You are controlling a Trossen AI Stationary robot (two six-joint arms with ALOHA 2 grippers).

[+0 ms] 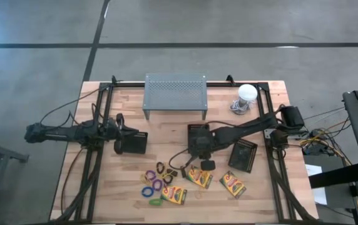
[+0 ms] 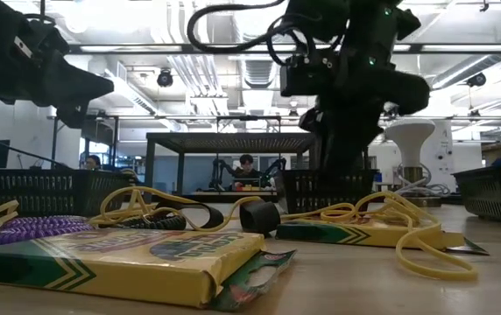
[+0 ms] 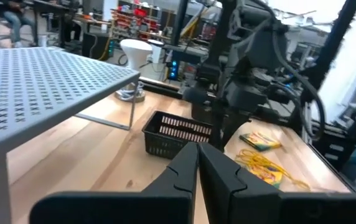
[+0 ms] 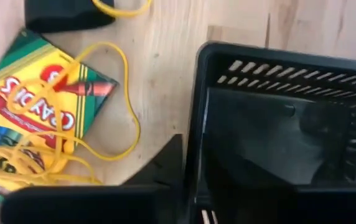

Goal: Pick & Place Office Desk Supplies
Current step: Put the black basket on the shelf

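A black mesh bin (image 4: 277,124) stands on the table's middle (image 1: 198,132). My right gripper (image 4: 187,163) comes down on its wall and is shut on it. Beside it a yellow-and-green crayon box (image 4: 35,118) lies flat under a tangle of yellow elastic loops (image 4: 112,118). More crayon boxes (image 1: 232,184) (image 1: 174,195) and coloured loops (image 1: 154,184) lie near the front edge. A second bin (image 1: 243,155) stands to the right. My left gripper (image 3: 196,171) is shut and bare, pointing level above a third bin (image 1: 132,144) at the left. My right gripper takes the middle bin by one side wall (image 4: 193,124), at the rim. One finger (image 4: 165,168) stands outside the wall; the other is inside, lost against the dark bin. The fingers slant steeply down from above. The bin's bottom rests on the table.
A grey perforated metal stand (image 1: 175,92) fills the table's far middle, with a white round-topped object (image 1: 247,94) to its right. A short black roll (image 1: 207,165) lies just in front of the middle bin. Bare wood shows between the left and middle bins.
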